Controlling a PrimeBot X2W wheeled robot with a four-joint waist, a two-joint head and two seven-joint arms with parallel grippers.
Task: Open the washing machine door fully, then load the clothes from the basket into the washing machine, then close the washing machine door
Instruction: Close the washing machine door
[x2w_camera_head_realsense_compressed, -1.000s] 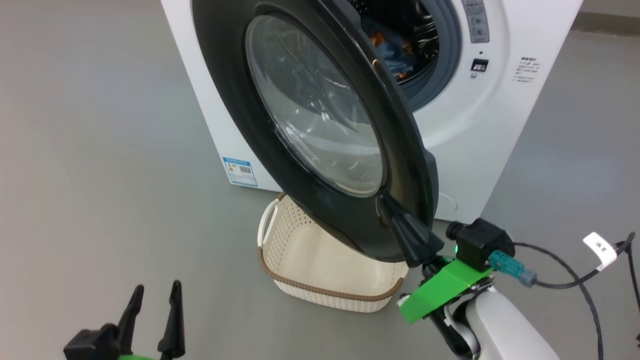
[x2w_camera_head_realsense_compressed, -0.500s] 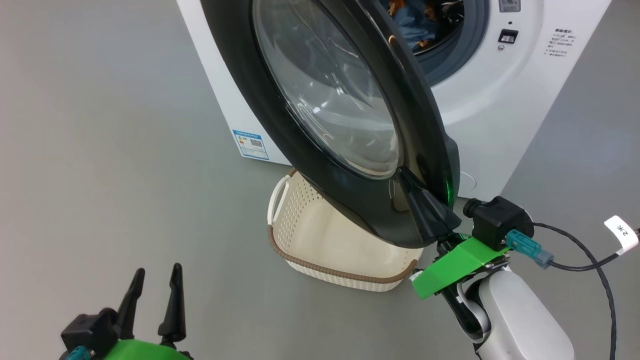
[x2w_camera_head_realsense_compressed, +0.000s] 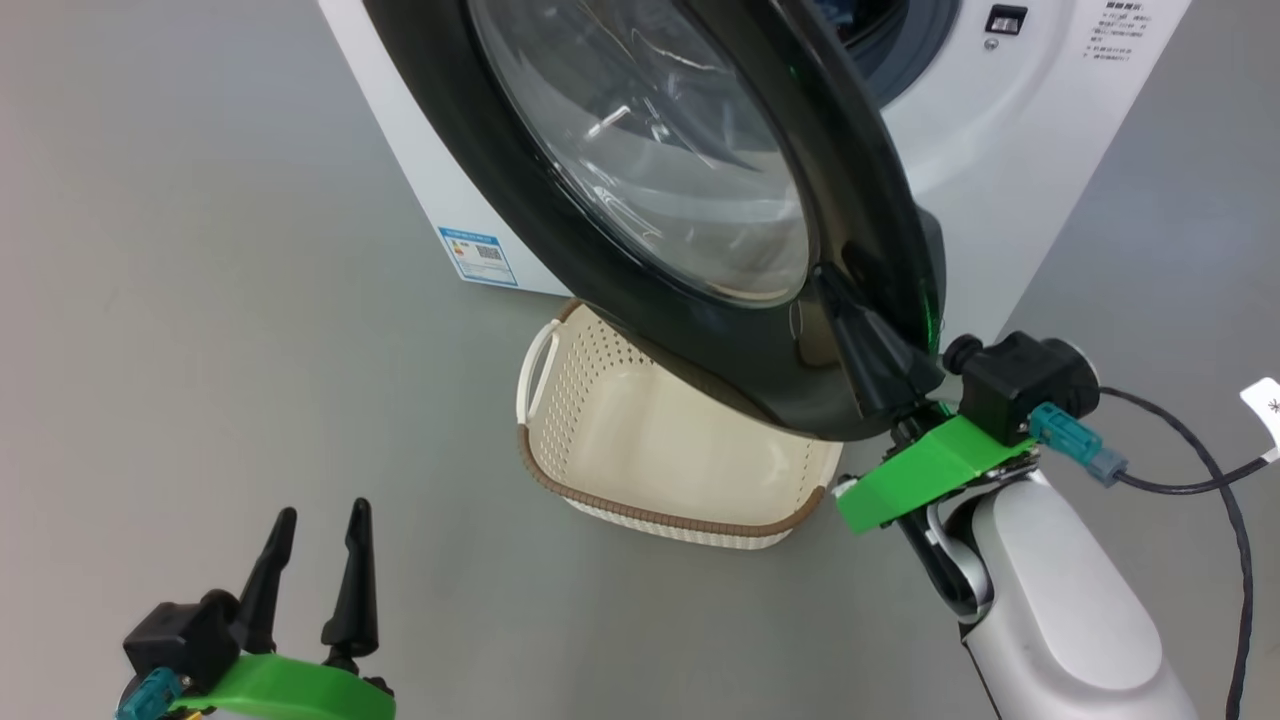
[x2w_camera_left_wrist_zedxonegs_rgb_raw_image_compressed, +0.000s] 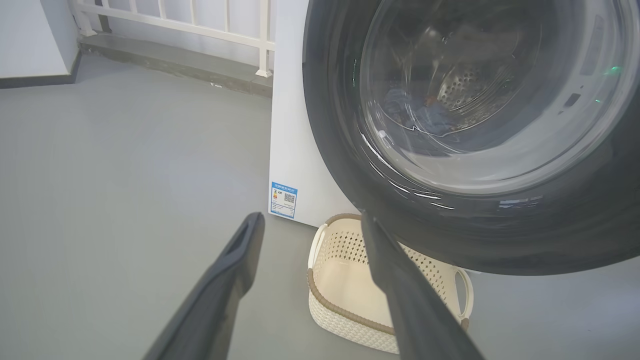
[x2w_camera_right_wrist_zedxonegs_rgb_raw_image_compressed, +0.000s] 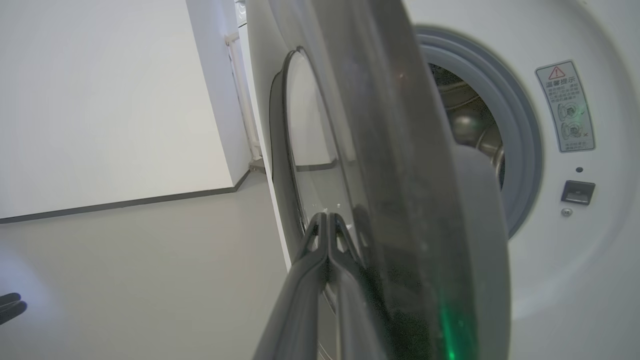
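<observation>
My right claw (x2w_camera_head_realsense_compressed: 830, 285) is pressed together, tips against the door (x2w_camera_head_realsense_compressed: 640, 150), front face near its free edge; I reckon that's to shove it shut. My left claw (x2w_camera_head_realsense_compressed: 322, 510) is spread, parked low. The clothes (x2w_camera_left_wrist_zedxonegs_rgb_raw_image_compressed: 422, 114) sit inside the washing machine (x2w_camera_head_realsense_compressed: 1000, 130); the basket (x2w_camera_head_realsense_compressed: 640, 440) is empty on the floor (x2w_camera_head_realsense_compressed: 200, 300) under the door.

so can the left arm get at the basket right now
Probably yes: bare floor lies between the left fingers and the basket, and its near rim is exposed. The door overhangs only its far side.
</observation>
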